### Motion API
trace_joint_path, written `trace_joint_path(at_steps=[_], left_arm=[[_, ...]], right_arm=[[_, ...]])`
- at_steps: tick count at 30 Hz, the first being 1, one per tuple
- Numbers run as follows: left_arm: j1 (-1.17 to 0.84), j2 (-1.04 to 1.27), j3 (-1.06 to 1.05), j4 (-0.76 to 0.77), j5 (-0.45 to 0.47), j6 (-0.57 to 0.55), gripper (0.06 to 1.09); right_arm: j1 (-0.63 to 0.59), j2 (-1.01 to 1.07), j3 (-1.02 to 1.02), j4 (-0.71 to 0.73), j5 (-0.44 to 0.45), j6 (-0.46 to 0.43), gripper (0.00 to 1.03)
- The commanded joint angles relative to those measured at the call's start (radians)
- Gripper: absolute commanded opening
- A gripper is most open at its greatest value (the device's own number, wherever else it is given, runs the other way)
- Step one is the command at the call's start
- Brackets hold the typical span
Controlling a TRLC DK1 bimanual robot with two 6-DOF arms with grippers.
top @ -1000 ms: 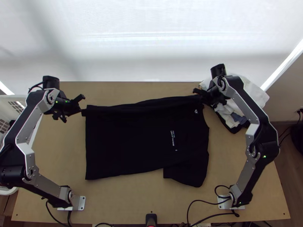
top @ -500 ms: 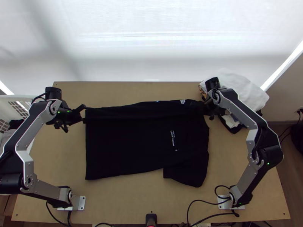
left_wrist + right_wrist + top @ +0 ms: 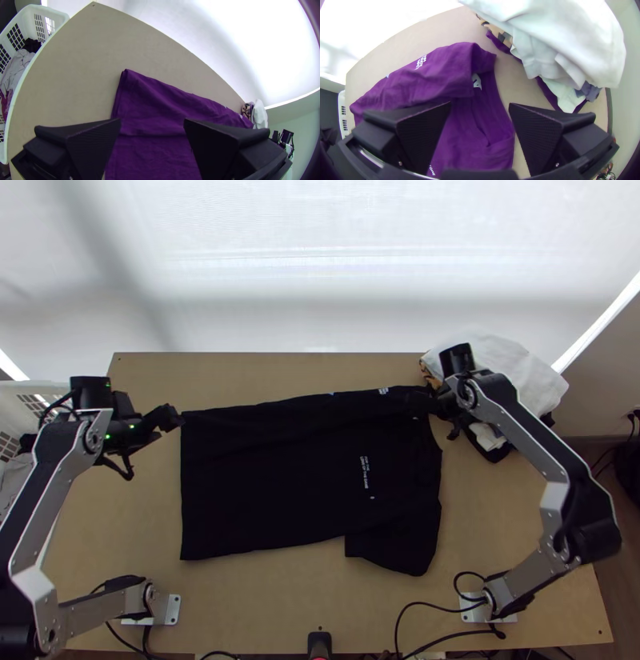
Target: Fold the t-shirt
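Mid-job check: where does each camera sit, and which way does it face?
Top view: high over the table's near edge, steeply down on the T-shirt; both arms show.
Left wrist view: on the left wrist, facing the shirt's hem end and laundry basket; own open gripper below.
Right wrist view: on the right wrist, facing the shirt's sleeve end and clothes pile; own open gripper below.
Both wrist views share shirt and pile.

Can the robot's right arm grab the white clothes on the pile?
Probably yes. The right gripper looks open and empty, and the white clothes lie on top, close beside it. I see nothing standing between them.
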Motion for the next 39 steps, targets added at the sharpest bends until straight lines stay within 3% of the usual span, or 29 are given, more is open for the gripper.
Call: trace_joint_path(at_steps=[1, 8, 11, 13, 15, 18, 21, 28, 36, 39], left_arm=[[0.002, -0.05, -0.043, 0.004, 0.01, 0.022, 1.04], [-0.025, -0.17, -0.081, -0.054, 0.036, 0.045, 1.04], [-0.028, -0.21, -0.109, -0.049, 0.035, 0.044, 1.04], [-0.028, -0.224, -0.12, -0.055, 0.025, 0.047, 1.04], [-0.028, -0.251, -0.135, -0.055, 0.024, 0.051, 1.04], [-0.028, -0.28, -0.149, -0.063, 0.024, 0.06, 1.04], [-0.028, -0.302, -0.16, -0.072, 0.024, 0.065, 1.04], [-0.028, -0.336, -0.158, -0.104, 0.019, 0.071, 1.04], [-0.028, -0.365, -0.16, -0.135, 0.016, 0.074, 1.04], [-0.028, -0.369, -0.158, -0.138, 0.016, 0.079, 1.04]], right_arm=[[-0.003, -0.117, -0.056, 0.004, 0.017, -0.012, 0.92], [-0.003, -0.263, -0.096, -0.195, 0.012, 0.051, 0.96], [-0.01, -0.272, -0.126, -0.364, -0.089, 0.136, 0.97], [-0.008, -0.274, -0.163, -0.47, -0.212, 0.138, 0.97], [0.001, -0.286, -0.206, -0.525, -0.232, 0.132, 0.97], [0.015, -0.335, -0.287, -0.514, -0.249, 0.072, 0.98], [-0.002, -0.391, -0.355, -0.471, -0.298, 0.075, 0.97], [-0.008, -0.466, -0.485, -0.442, -0.319, 0.075, 0.65], [-0.005, -0.472, -0.588, -0.368, -0.319, 0.051, 0.64], [-0.007, -0.464, -0.608, -0.312, -0.319, 0.04, 0.49]])
